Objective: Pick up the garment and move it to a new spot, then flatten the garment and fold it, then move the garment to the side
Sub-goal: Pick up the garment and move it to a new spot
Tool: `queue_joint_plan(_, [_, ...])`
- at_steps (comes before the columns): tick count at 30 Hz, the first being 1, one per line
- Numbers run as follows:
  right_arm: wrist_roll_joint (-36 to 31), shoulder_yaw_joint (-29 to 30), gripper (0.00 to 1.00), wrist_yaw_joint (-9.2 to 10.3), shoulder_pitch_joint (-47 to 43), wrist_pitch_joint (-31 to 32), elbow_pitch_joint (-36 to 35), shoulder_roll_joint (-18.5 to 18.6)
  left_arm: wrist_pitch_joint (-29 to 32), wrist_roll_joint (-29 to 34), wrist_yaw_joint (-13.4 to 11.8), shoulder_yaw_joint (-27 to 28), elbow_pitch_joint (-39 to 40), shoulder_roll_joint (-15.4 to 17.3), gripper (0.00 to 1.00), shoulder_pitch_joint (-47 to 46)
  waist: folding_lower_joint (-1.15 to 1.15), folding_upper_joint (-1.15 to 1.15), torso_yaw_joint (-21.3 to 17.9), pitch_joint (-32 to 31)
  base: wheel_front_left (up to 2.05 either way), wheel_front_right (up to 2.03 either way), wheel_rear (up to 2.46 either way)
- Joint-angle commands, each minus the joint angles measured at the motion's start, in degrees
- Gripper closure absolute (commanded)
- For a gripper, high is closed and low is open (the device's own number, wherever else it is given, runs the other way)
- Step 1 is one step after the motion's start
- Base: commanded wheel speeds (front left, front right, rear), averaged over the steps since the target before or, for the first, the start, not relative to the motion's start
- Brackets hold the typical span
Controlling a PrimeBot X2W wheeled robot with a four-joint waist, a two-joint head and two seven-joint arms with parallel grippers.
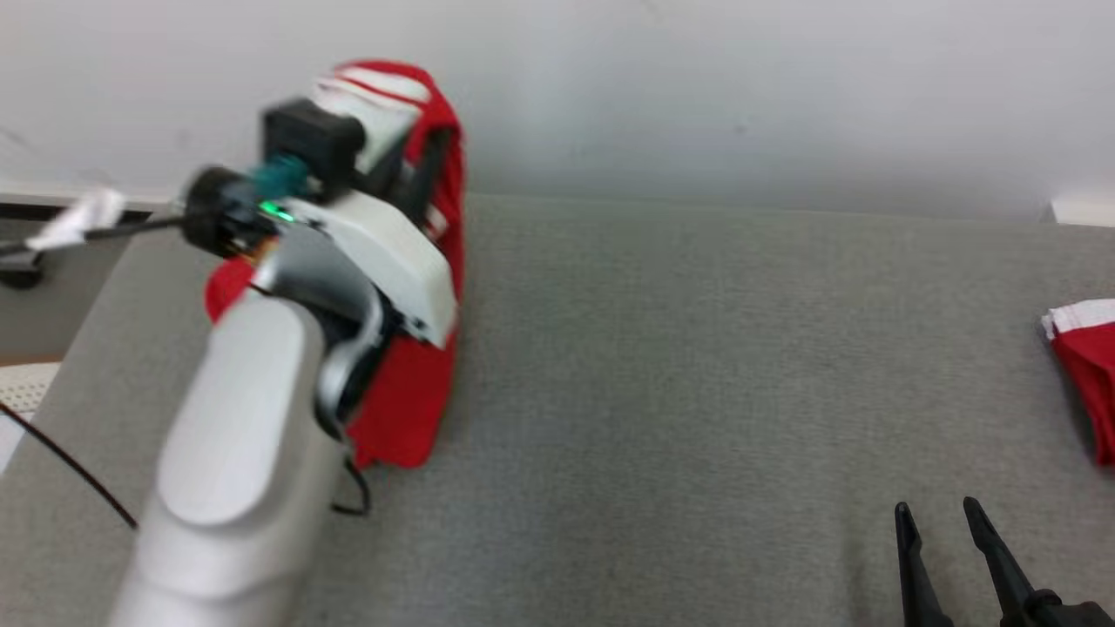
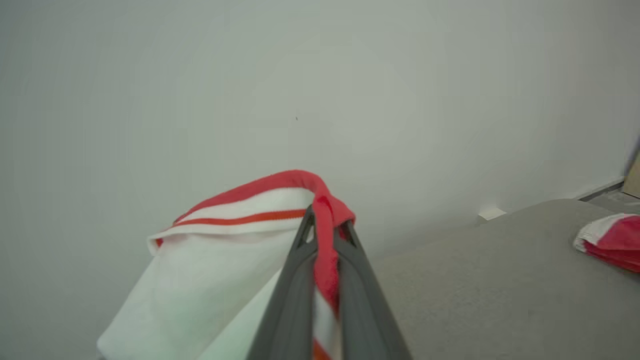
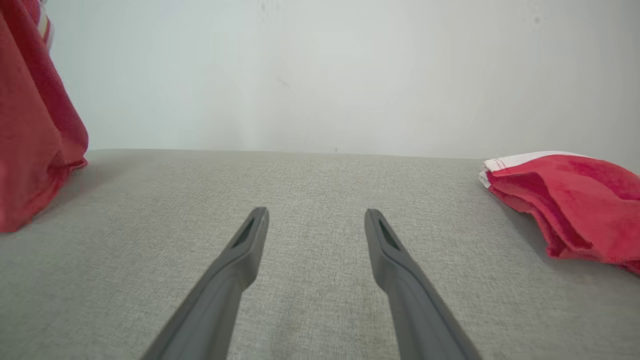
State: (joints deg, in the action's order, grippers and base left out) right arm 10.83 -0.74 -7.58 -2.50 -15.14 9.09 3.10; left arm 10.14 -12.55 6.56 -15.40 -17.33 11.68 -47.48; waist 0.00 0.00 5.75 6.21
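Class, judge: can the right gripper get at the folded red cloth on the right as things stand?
Probably yes: the right gripper is open and empty, and bare grey surface lies between it and the folded cloth.

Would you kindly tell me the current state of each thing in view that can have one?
Red-and-white fabric garment: lifted, hanging bunched from the left hand.
Left hand: shut on the garment's red edge.
Right hand: open, empty, above the grey fabric surface.
Second red-and-white cloth: lying folded on the surface, untouched.
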Motion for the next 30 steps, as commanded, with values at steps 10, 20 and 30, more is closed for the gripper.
queue_joint_plan(10, [1.3,-1.4,0.00,0.18,1.0,0.0,0.6,-0.2,3.2,-6.5,0.9,-19.0,3.9,-7.8,1.00,14.2,0.00,0.00,-7.3,-0.7,0.00,0.00,0.00])
queue_joint_plan(20, [2.8,-2.7,0.00,0.18,1.0,0.0,1.8,-0.2,-1.0,-14.7,1.0,-38.9,1.2,-8.8,1.00,15.2,0.00,0.00,-11.6,-0.1,0.00,0.00,0.00])
queue_joint_plan(30, [3.3,-2.3,0.00,0.18,0.9,0.0,2.1,-0.2,-7.4,-22.7,0.9,-46.5,1.1,-8.7,0.00,15.5,0.00,0.00,-12.2,0.4,0.00,0.00,0.00])
